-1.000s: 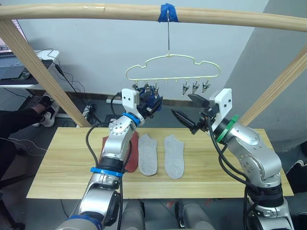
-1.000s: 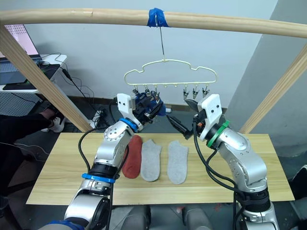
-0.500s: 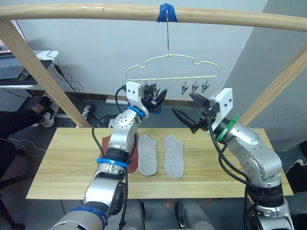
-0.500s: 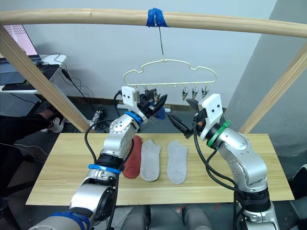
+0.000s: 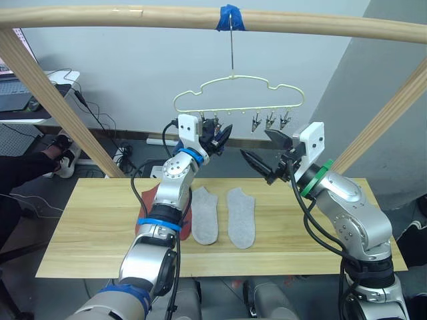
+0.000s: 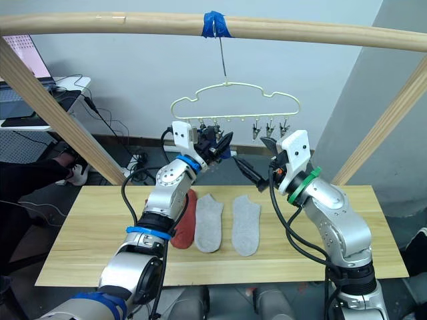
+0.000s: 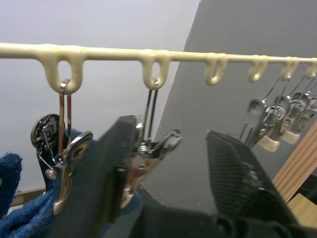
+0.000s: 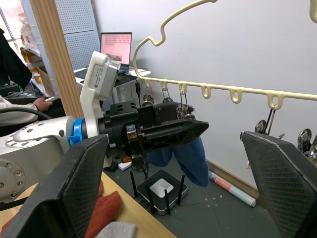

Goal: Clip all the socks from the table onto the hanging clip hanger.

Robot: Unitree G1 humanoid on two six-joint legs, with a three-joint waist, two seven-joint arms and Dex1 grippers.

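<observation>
Left gripper (image 7: 168, 163), released, is hovering beside hanger (image 5: 233, 90) clips; right gripper (image 5: 261, 155), released, is waiting at three o'clock.

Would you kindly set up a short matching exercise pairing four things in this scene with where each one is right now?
Things:
1. blue sock
2. grey socks
3. rust-red sock
4. right gripper

Places:
A. partly behind the left arm on the table
B. open, empty, in the air
C. hanging from the clip hanger
D. flat side by side, mid-table

Pairs: 1-C, 2-D, 3-A, 4-B
</observation>
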